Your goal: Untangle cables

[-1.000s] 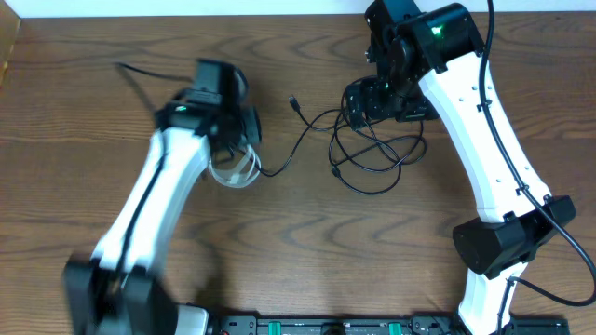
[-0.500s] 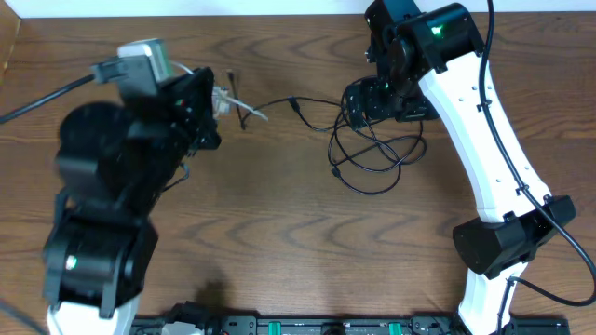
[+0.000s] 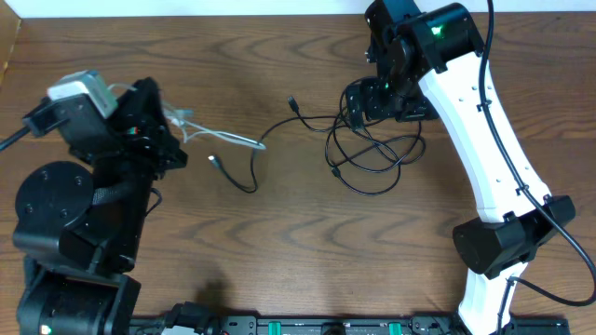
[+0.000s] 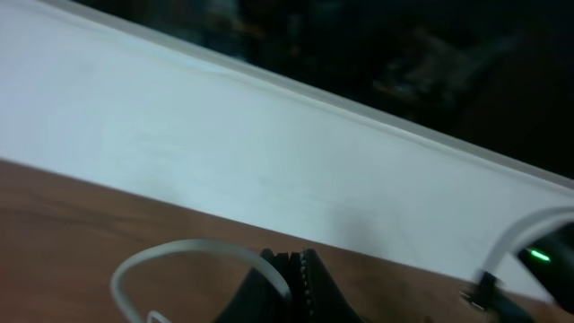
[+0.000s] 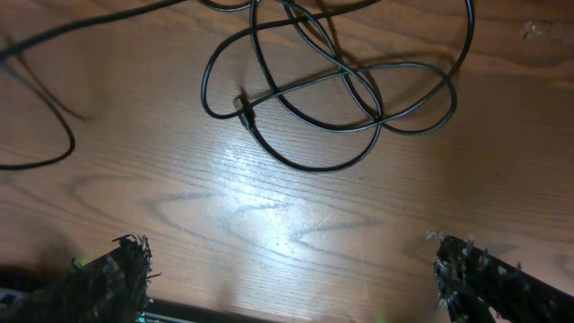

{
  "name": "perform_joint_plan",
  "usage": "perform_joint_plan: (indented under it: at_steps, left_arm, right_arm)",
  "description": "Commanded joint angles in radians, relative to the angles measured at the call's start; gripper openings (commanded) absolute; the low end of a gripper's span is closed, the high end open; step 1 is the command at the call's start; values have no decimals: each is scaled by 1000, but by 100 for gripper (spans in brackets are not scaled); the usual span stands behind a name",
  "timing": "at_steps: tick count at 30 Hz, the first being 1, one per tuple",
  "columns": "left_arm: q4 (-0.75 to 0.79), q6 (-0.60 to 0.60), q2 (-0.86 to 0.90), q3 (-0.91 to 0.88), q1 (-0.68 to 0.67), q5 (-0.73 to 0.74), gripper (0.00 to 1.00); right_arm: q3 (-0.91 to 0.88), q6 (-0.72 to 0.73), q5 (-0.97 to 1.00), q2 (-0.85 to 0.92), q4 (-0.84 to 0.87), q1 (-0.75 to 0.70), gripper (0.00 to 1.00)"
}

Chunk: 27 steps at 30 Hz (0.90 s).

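1. Jaws of left gripper (image 3: 175, 126) pressed together on white cable (image 3: 223, 138), which trails rightward from them.
2. Right gripper (image 3: 372, 100) jaws wide apart above black cables (image 3: 372, 158), which lie looped on table (image 3: 307, 242).

black cables (image 3: 372, 154) clutter ctr-right, table (image 3: 307, 251) front open

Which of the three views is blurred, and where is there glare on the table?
Left wrist view: soft and smeared; the white cable and the left gripper lack crisp edges, and the top is dark. Right wrist view: black cables sharp, with a bright glare patch on the table below them. Overhead view: sharp, evenly lit.
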Motion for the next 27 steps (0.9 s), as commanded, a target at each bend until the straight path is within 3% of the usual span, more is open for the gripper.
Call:
perform_joint_plan:
  at_steps: [1, 15, 18, 27]
  left_arm:
    - [-11, 3, -17, -2, 1, -208, 7]
    - [-218, 2, 16, -2, 1, -649, 7]
    - [-266, 2, 45, -2, 1, -606, 7]
    - [-348, 3, 87, -2, 1, -238, 7]
  right_arm:
    - [3, 11, 7, -8, -1, 11, 99]
    - [3, 11, 7, -8, -1, 11, 99]
    - [3, 11, 7, -8, -1, 11, 99]
    - [3, 11, 7, -8, -1, 11, 99]
